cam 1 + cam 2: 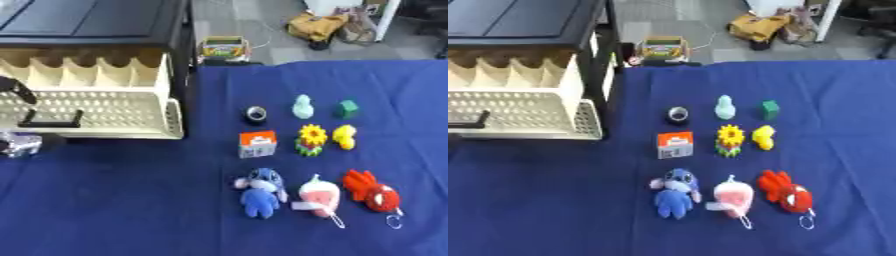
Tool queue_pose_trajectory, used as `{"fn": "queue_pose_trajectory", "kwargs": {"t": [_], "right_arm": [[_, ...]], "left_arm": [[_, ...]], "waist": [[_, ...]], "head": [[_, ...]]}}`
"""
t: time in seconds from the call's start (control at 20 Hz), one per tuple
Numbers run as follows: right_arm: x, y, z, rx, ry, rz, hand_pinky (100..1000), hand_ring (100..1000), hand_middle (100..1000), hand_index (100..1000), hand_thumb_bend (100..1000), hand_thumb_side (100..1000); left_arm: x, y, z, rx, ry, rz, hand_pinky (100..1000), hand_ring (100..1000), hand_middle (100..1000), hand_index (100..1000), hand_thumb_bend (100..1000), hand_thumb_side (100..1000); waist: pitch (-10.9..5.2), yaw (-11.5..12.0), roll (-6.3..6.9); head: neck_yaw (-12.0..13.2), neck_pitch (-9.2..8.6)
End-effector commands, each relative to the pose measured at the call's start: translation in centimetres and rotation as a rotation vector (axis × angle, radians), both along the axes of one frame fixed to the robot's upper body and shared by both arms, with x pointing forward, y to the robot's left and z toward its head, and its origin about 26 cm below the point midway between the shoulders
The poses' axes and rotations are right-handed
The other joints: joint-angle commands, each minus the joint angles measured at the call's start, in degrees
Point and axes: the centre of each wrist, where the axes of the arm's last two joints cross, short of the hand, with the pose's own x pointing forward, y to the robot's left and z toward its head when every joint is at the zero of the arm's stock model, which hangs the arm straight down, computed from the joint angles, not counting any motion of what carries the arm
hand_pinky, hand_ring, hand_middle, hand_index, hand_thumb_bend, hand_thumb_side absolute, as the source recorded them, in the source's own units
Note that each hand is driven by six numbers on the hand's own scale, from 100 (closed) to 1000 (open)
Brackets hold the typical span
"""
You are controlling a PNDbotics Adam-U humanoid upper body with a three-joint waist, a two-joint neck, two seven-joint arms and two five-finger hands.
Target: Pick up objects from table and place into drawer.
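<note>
A cream drawer (96,107) with a perforated floor is standing pulled out from a black cabinet (96,22) at the left of the blue-covered table (114,200), its black handle (52,121) facing the near edge. The left hand (16,90) is showing only as a dark shape at the left border, over the drawer's front corner; whether its fingers are apart or together cannot be told. A silver part of the arm (19,145) is lying just below the drawer front. The right hand is not showing. Nine items are lying in three rows on the cloth, well apart from the drawer. Far row: a dark tape roll (255,114), a pale teal figure (303,106), a green block (348,108). Middle row: an orange-and-white box (258,144), a sunflower toy (311,139), a yellow duck (346,136). Near row: a blue plush (260,192), a pink plush with a loop (318,199), a red plush with a ring (373,192). None is touching its neighbour.
</note>
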Motion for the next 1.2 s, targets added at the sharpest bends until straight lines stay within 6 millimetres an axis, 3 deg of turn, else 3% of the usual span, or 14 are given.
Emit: {"fn": "queue_pose_trajectory", "kwargs": {"t": [0.05,0.3,0.45,0.65,0.8,1.2], "right_arm": [[-0.8,-0.6,1.6,-0.055,0.037,-0.123,747,812,817,872,100,1000],[-1.1,-1.0,1.9,-0.159,0.254,-0.316,749,809,794,854,100,987],[-1.2,-1.1,2.3,-0.238,0.349,-0.396,748,807,783,853,149,957],[-1.3,-1.1,2.3,-0.347,0.482,-0.473,757,811,773,868,208,889],[-1.3,-1.1,2.0,-0.437,0.587,-0.519,765,817,783,880,188,931],[-1.2,-0.6,1.2,-0.681,0.813,-0.609,801,834,784,894,292,867]], "left_arm": [[-1.0,0.3,2.2,-0.038,-0.142,-0.052,100,100,100,900,499,910],[-1.1,0.7,2.6,-0.176,-0.282,-0.149,100,100,100,866,489,923],[-1.2,0.9,2.7,-0.264,-0.373,-0.182,100,100,100,860,509,912],[-1.3,1.2,2.8,-0.381,-0.492,-0.200,100,100,100,860,533,895],[-1.3,1.3,2.7,-0.451,-0.569,-0.204,100,100,100,857,551,886],[-1.2,1.2,2.5,-0.565,-0.703,-0.183,100,100,100,846,574,868]], "waist": [[-1.47,0.16,-0.14],[-1.80,0.38,-0.14],[-2.00,0.40,-0.15],[-2.21,0.49,-0.07],[-2.33,0.57,0.03],[-2.50,0.54,0.08]], "head": [[-1.18,0.81],[-1.18,1.46],[-0.64,1.71],[-0.41,1.85],[-0.28,1.87],[-0.55,1.74]]}}
